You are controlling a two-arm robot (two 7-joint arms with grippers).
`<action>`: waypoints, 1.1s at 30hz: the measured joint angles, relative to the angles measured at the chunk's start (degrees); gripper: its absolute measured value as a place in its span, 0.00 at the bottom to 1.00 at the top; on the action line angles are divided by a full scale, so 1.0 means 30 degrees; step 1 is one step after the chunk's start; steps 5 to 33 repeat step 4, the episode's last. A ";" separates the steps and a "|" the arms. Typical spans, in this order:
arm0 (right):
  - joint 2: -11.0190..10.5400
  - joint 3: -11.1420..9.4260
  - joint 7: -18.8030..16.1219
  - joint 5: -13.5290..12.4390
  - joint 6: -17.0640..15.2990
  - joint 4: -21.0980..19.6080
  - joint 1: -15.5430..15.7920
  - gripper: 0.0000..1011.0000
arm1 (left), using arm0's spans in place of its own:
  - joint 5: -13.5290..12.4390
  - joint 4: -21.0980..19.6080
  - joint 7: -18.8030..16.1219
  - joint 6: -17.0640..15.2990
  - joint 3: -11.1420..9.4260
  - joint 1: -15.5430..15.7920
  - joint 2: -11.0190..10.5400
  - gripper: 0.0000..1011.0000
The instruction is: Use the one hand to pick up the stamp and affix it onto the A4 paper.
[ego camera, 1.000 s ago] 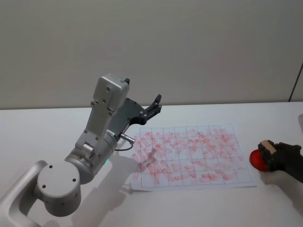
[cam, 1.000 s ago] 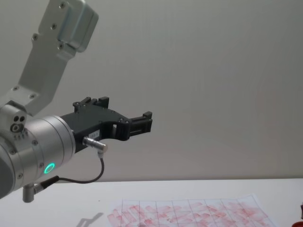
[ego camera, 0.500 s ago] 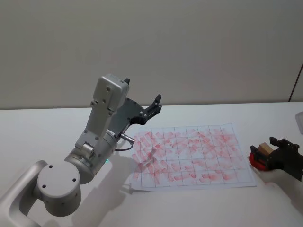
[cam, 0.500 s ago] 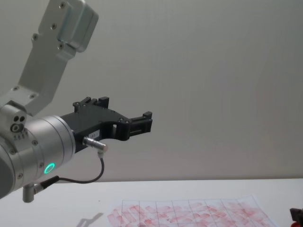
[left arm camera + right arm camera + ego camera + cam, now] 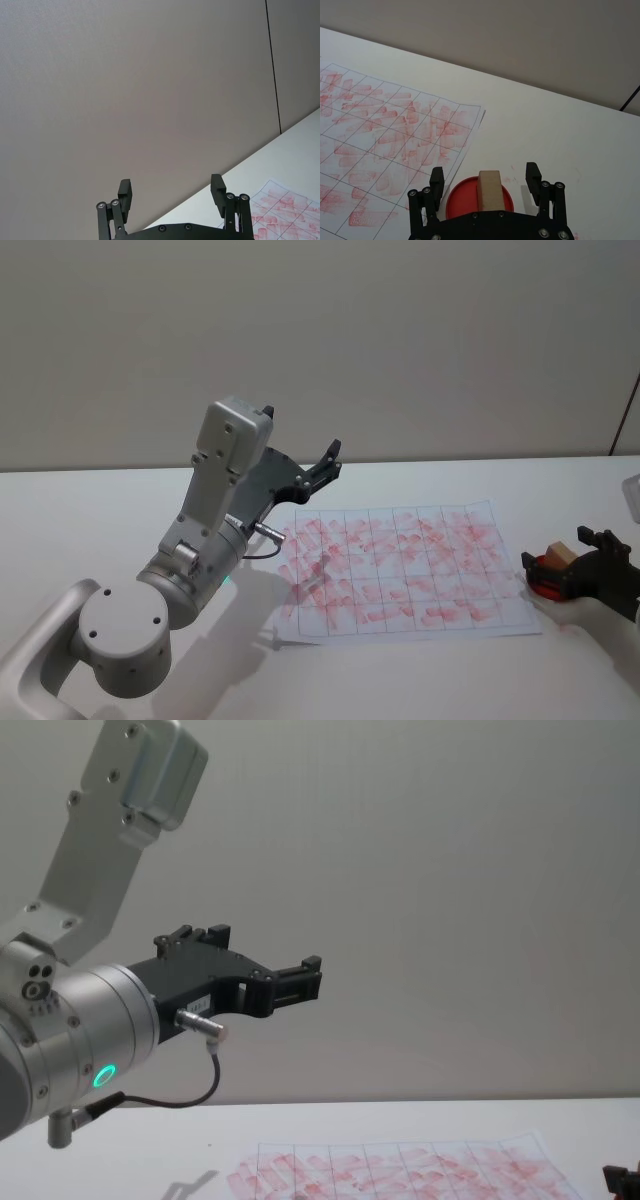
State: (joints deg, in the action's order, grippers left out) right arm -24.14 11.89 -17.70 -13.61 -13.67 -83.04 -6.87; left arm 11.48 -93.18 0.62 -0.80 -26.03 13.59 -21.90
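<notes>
Right gripper (image 5: 486,176): low over the table (image 5: 420,680), just off the paper's right edge; jaws open, one finger on each side of the stamp, not touching it. In the head view it sits at the right edge of the frame (image 5: 578,562).
Stamp (image 5: 489,188): tan wooden block, upright on the red pad, between the open fingers; also seen from the head camera (image 5: 560,554).
Red pad (image 5: 461,196): round red disc on the table, just beside the paper's right edge.
Paper (image 5: 400,570): white gridded sheet, flat on the table, cells full of smudged red marks; well seen from the right wrist too (image 5: 385,140).
Left gripper (image 5: 171,192): raised above the paper's far left corner, pointing toward the wall, jaws open and empty; idle. From the chest it shows at mid-height (image 5: 300,982).
</notes>
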 joint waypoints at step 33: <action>0.0006 0.0001 -0.0008 0.0010 -0.0008 0.0018 -0.0016 0.99 | 0.0000 0.0001 0.0000 0.0001 0.0000 -0.0001 0.0000 0.99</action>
